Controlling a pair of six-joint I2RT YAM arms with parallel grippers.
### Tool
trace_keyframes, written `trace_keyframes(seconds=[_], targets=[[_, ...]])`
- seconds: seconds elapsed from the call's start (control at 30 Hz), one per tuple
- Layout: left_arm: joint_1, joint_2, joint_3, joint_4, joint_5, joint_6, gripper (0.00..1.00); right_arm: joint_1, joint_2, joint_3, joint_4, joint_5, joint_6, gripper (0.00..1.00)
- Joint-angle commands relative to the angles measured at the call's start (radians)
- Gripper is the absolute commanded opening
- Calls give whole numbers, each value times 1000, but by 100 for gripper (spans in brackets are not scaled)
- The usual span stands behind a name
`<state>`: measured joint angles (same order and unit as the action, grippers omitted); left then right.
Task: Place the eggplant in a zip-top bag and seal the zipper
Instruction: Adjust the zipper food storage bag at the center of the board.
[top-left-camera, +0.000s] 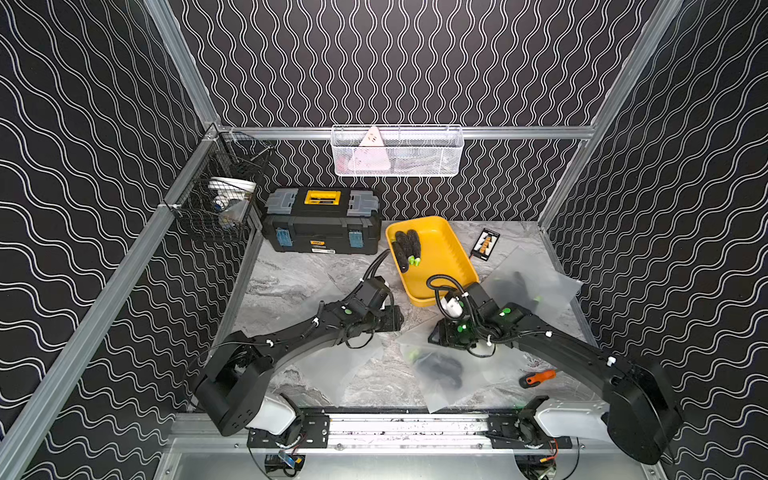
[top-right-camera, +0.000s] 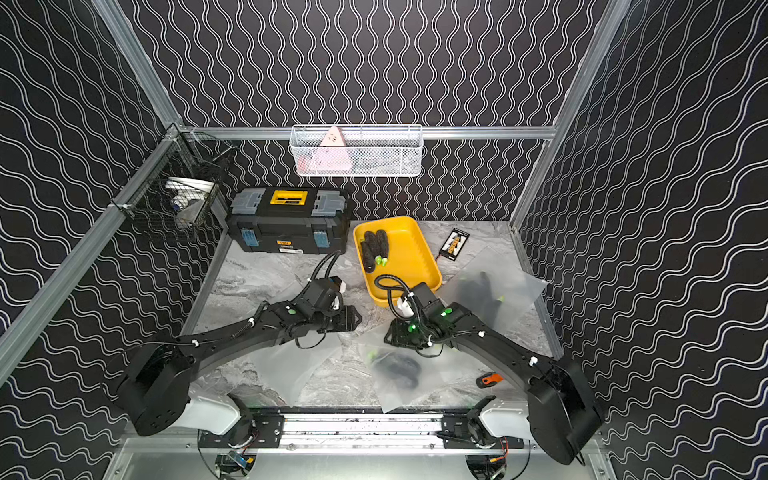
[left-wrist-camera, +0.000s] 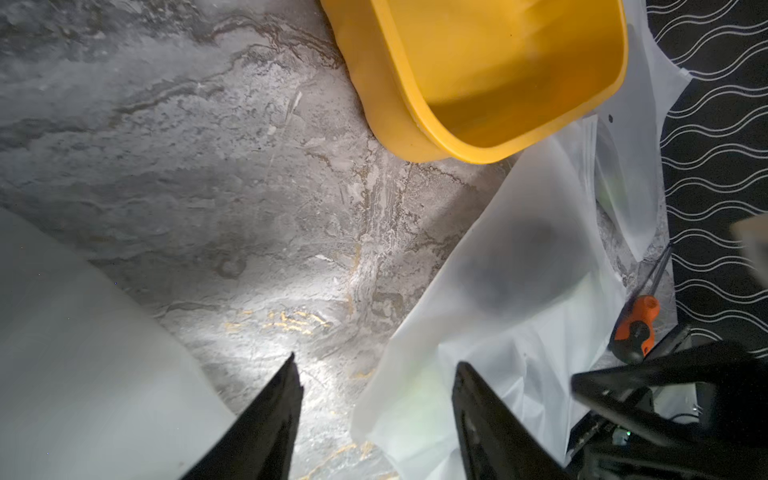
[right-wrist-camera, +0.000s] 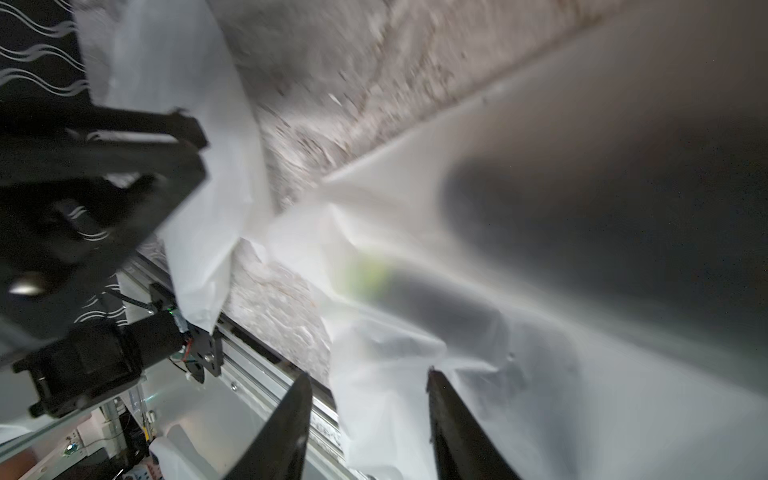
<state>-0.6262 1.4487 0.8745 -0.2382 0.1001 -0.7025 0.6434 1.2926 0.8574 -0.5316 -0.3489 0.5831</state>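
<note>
**Tabletop** (top-left-camera: 299, 282): grey marble pattern, and both arms reach in over it from the 6 o'clock edge.

**Toolbox** (top-left-camera: 322, 224): black, closed, at 11 o'clock against the back wall.

**Tray** (top-left-camera: 451, 253): yellow, at 1 o'clock. Three loose eggplants (top-left-camera: 406, 248) lie together in its 11 o'clock corner.

**Front zip-top bag** (top-left-camera: 473, 370): frosted, lying flat at 6 o'clock. Whether its zipper is sealed cannot be told. A second bag (top-left-camera: 540, 270) at 3 o'clock shows a dark shape through its film. An empty bag (top-left-camera: 332, 374) lies at 7 o'clock, partly under the left arm.

**Bagged eggplant** (top-left-camera: 442, 370): inside the front bag, stem end toward 10 o'clock. In the right wrist view it (right-wrist-camera: 436, 307) lies just beyond the fingertips, not between them.

**Right fingers** (right-wrist-camera: 457, 436): apart, moderate gap, at the bag's 12 o'clock edge. Only loose film sits in the gap, and no clamping is visible.

**Left fingers** (left-wrist-camera: 274, 415): spread wide and holding nothing, over bare tabletop beside the front bag's edge and apart from the eggplant.

**Screwdriver** (top-left-camera: 538, 378): orange handle, at 4 o'clock beside the front bag.
</note>
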Motion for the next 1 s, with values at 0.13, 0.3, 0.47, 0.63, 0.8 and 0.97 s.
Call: trace_keyframes(seconds=[0.13, 0.3, 0.47, 0.63, 0.8, 0.97], targets=[[160, -29, 41, -188, -174, 1, 64, 54, 136, 136, 76, 41, -42, 47], [307, -54, 82, -251, -205, -10, 66, 134, 319, 262, 193, 38, -39, 48], [421, -42, 126, -269, -156, -2, 66, 197, 512, 419, 235, 40, -32, 48], [504, -64, 126, -268, -121, -14, 67, 238, 678, 504, 268, 34, -17, 49], [569, -96, 103, -265, -84, -21, 67, 276, 781, 548, 279, 86, -28, 50], [603, -115, 80, -265, -66, -18, 67, 301, 845, 587, 254, 126, -42, 47]])
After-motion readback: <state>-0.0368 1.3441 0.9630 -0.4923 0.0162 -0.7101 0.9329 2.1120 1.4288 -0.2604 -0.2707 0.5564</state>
